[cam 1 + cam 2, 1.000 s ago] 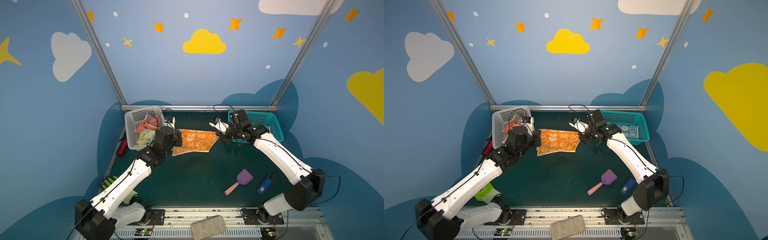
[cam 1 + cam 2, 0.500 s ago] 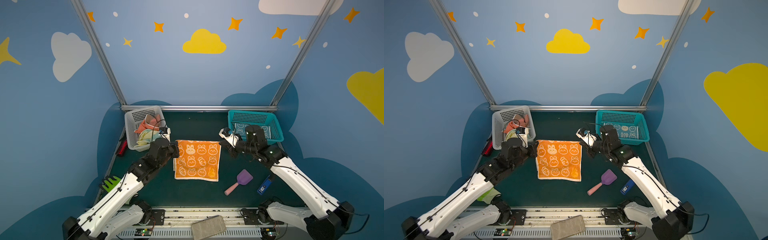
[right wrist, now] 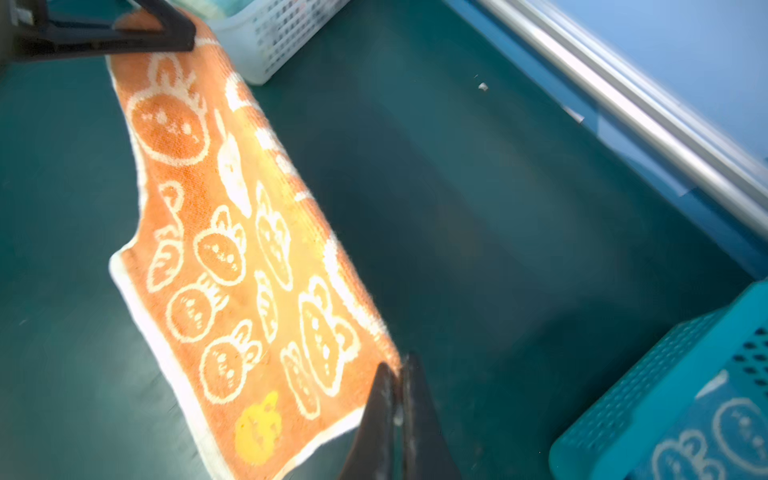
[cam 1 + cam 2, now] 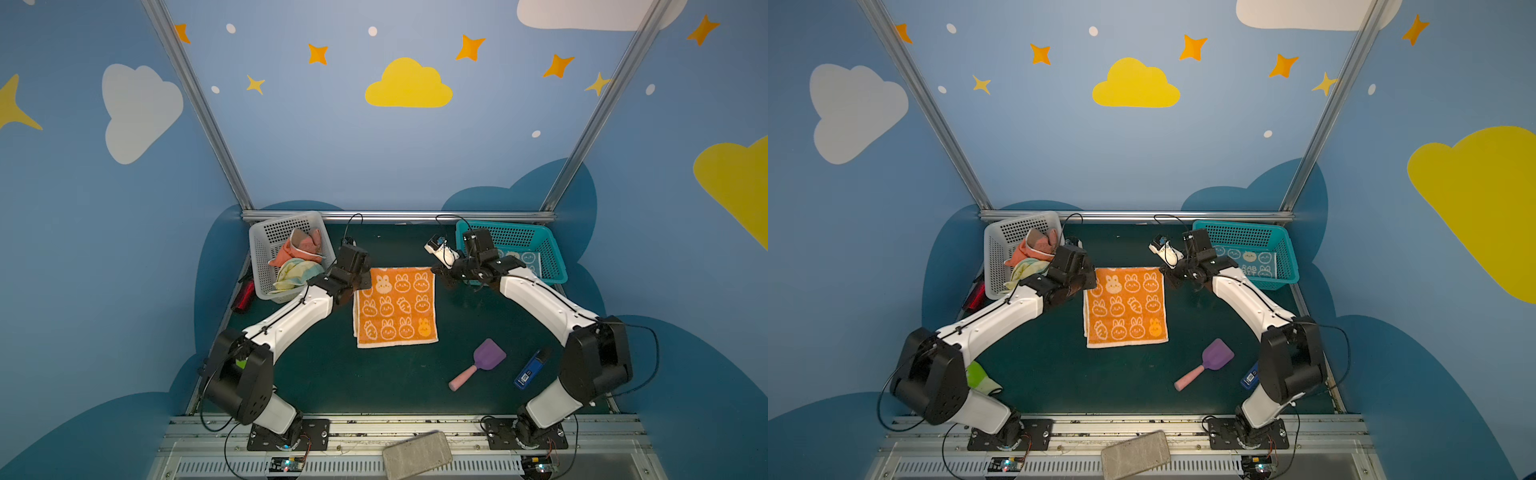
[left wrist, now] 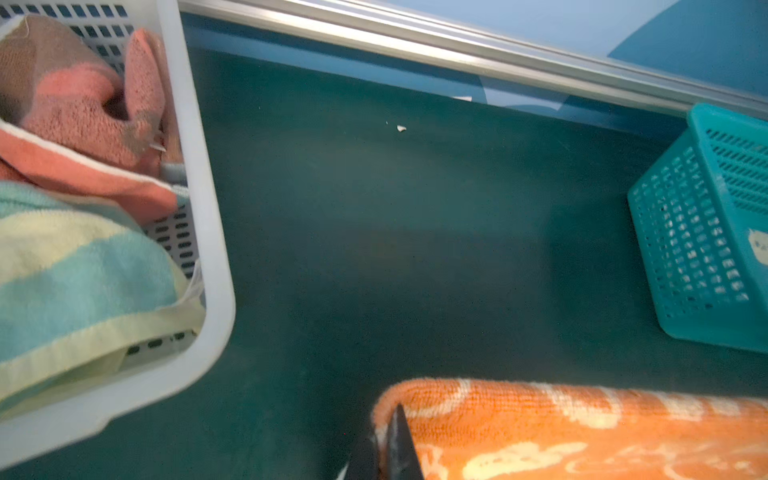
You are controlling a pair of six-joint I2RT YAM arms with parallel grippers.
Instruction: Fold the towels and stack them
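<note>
An orange towel (image 4: 395, 307) with white rabbits is spread on the green mat in both top views, a second layer showing along its left edge. My left gripper (image 5: 388, 440) is shut on its far left corner. My right gripper (image 3: 399, 374) is shut on its far right corner (image 4: 434, 272). The far edge is lifted a little between them. A salmon towel (image 4: 297, 249) and a pale striped towel (image 4: 295, 272) lie bunched in the white basket (image 4: 266, 232). A blue rabbit towel (image 4: 1250, 262) lies in the teal basket (image 4: 552, 257).
A purple scoop with a pink handle (image 4: 482, 361) and a small blue device (image 4: 528, 370) lie front right. A red and black item (image 4: 245, 293) lies beside the white basket. A lime-green glove (image 4: 980, 378) sits under the left arm. A grey block (image 4: 417, 455) rests on the front rail.
The orange towel was held stretched between both grippers farther back a second ago. Both grippers drew it forward and spread it out, then carried its far edge slightly back again.
</note>
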